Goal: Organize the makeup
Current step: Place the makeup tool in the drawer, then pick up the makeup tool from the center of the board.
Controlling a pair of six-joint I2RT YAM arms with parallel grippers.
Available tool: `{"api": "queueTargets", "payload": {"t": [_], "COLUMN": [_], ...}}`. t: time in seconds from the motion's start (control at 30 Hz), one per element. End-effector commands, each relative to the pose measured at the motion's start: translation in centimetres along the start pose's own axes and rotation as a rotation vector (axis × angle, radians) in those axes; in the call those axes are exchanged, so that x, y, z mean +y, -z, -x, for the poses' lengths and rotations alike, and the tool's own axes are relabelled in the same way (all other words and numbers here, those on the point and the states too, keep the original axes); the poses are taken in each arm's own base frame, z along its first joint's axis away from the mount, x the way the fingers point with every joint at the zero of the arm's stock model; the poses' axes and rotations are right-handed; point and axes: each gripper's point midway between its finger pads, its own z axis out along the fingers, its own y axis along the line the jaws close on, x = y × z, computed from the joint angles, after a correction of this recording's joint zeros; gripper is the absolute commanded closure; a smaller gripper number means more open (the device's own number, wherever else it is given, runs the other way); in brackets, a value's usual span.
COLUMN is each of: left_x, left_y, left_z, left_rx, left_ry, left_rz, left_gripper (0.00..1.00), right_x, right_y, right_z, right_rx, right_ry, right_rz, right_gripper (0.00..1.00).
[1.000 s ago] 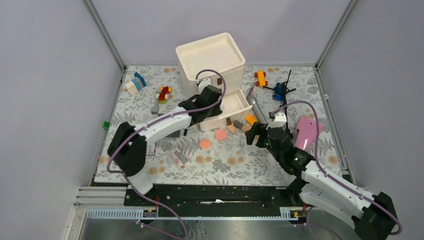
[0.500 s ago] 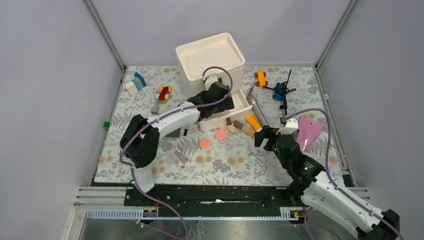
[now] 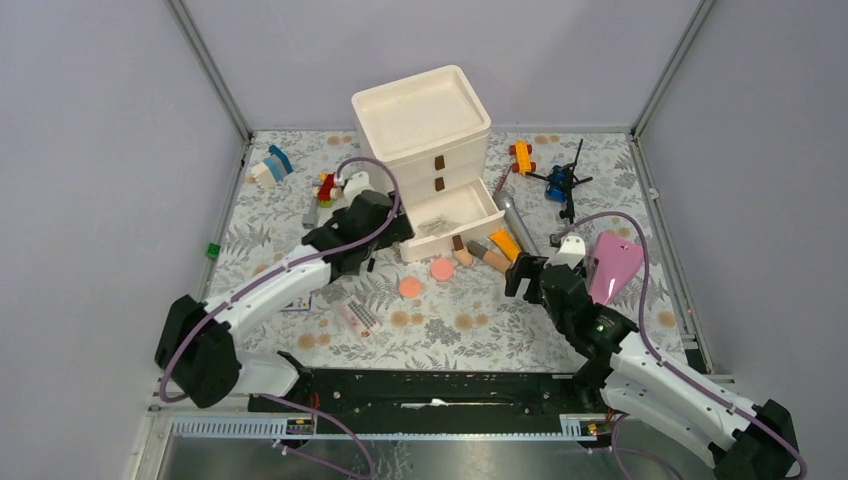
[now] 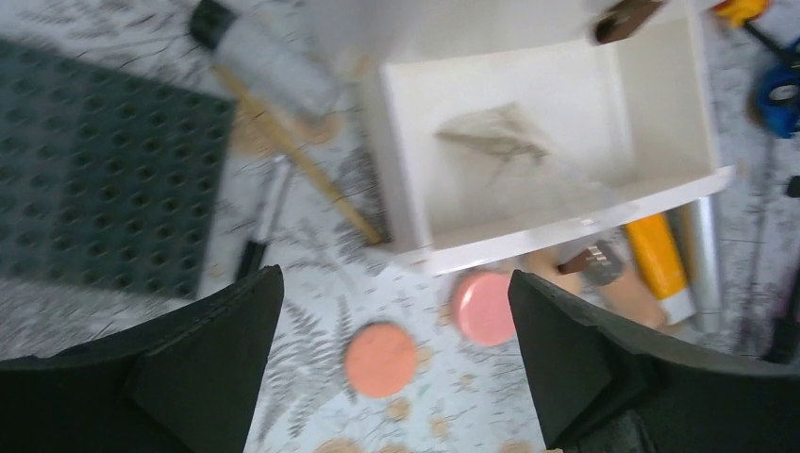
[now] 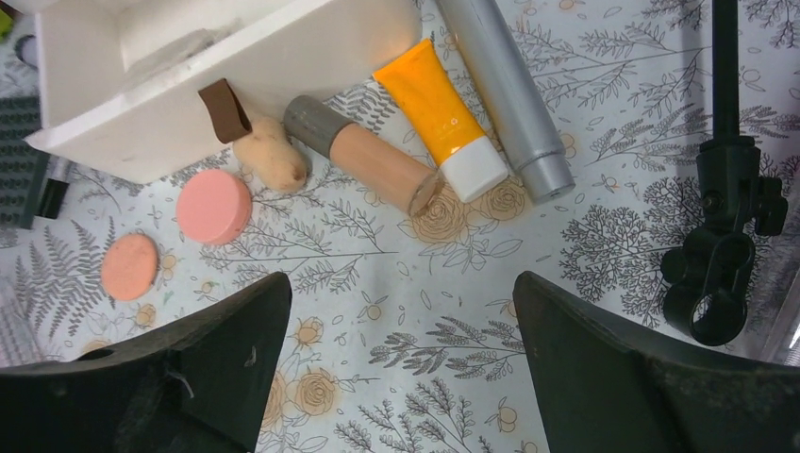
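My left end effector (image 4: 389,283) and right end effector (image 5: 401,283) hang released, empty. The right should straddle the orange tube (image 5: 429,109), upper centre, crosswise.

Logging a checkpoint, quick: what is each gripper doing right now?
Left gripper: open, holding nothing.
Right gripper: open, holding nothing.

Worktop (image 5: 453,311): white w/ grey fern + tan flower print. Drawer (image 5: 189,85) white, brown tab (image 5: 224,109). Orange tube (image 5: 429,99) w/ white cap; silver-grey tube (image 5: 505,85); beige tube (image 5: 377,165) w/ grey cap. Pink disc (image 5: 214,207); 2nd disc (image 5: 129,266) more orange. Studded plate (image 4: 94,179) dark grey.
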Motion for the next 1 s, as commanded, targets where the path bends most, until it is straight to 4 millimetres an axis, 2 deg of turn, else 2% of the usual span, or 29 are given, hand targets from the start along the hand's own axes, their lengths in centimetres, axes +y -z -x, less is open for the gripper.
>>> {"api": "queueTargets", "payload": {"t": [0.0, 0.07, 0.3, 0.43, 0.5, 0.63, 0.7, 0.87, 0.97], "left_x": [4.1, 5.3, 10.1, 10.8, 11.5, 13.3, 13.6, 14.0, 14.3], "left_y": [1.7, 2.3, 3.0, 3.4, 3.9, 4.8, 4.9, 5.1, 5.1], "left_z": [-0.8, -1.5, -7.2, -10.0, -11.0, -12.0, -12.8, -15.0, -15.3], "left_rx": [-0.007, 0.003, 0.136, 0.202, 0.219, 0.251, 0.287, 0.331, 0.315], "left_ry": [0.031, 0.029, 0.017, 0.052, 0.067, 0.106, 0.113, 0.147, 0.175], "left_rz": [0.081, 0.103, 0.216, 0.223, 0.282, 0.454, 0.503, 0.545, 0.528], "left_gripper": [0.01, 0.01, 0.03, 0.01, 0.01, 0.01, 0.01, 0.01, 0.01], "right_x": [1.6, 2.3, 3.8, 3.8, 3.8, 3.7, 3.5, 3.5, 3.5], "right_y": [-0.4, -0.7, -1.7, -1.8, -1.9, -1.9, -1.9, -1.9, -1.8], "right_z": [1.5, 1.2, 0.5, 0.3, 0.2, -0.1, -0.4, -0.6, -0.6], "right_rx": [-0.019, 0.001, 0.038, 0.047, 0.048, 0.055, 0.06, 0.066, 0.063], "right_ry": [0.0, 0.004, -0.005, 0.0, 0.002, 0.003, 0.003, 0.002, 0.0], "right_rz": [0.03, 0.051, 0.094, 0.096, 0.097, 0.095, 0.09, 0.094, 0.097], "right_gripper": [0.06, 0.07, 0.07, 0.07, 0.07, 0.07, 0.07, 0.07, 0.07]}}
